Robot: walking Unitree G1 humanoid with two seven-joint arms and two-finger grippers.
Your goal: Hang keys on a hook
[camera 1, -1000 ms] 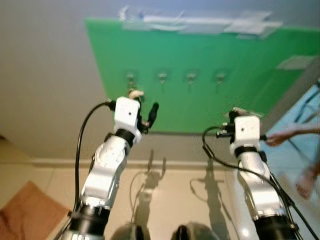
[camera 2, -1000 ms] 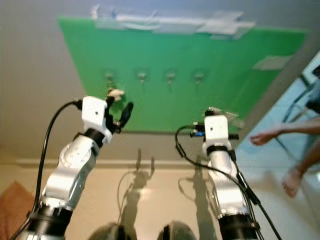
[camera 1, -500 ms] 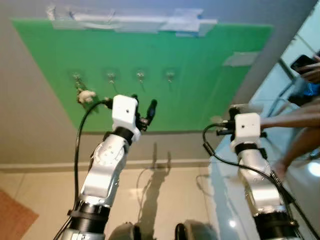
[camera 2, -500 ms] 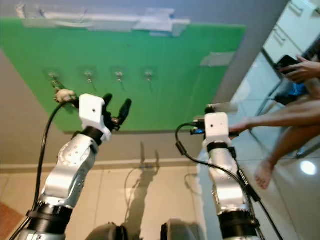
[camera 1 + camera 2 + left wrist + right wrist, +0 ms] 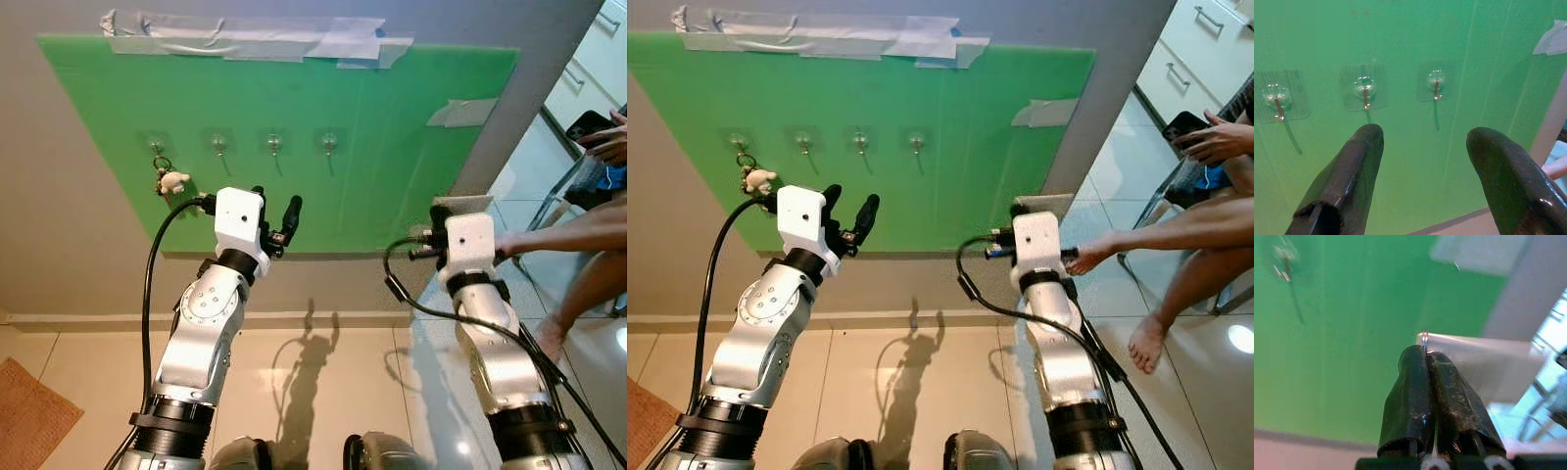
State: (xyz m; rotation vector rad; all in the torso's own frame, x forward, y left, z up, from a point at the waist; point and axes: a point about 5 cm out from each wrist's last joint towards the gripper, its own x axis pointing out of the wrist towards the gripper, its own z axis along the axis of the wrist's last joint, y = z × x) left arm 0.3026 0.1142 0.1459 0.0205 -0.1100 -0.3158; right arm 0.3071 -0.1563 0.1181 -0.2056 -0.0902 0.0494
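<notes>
Four hooks (image 5: 219, 144) line our green board (image 5: 392, 147); the keys (image 5: 169, 180), with a small pale charm, hang from the leftmost. Our left gripper (image 5: 1422, 171) is spread wide and holds nothing, near the board. Our right gripper (image 5: 1426, 363) is pressed closed on a thin metal ring (image 5: 1424, 339) and a clear tag (image 5: 1474, 357), plain in its wrist view.
</notes>
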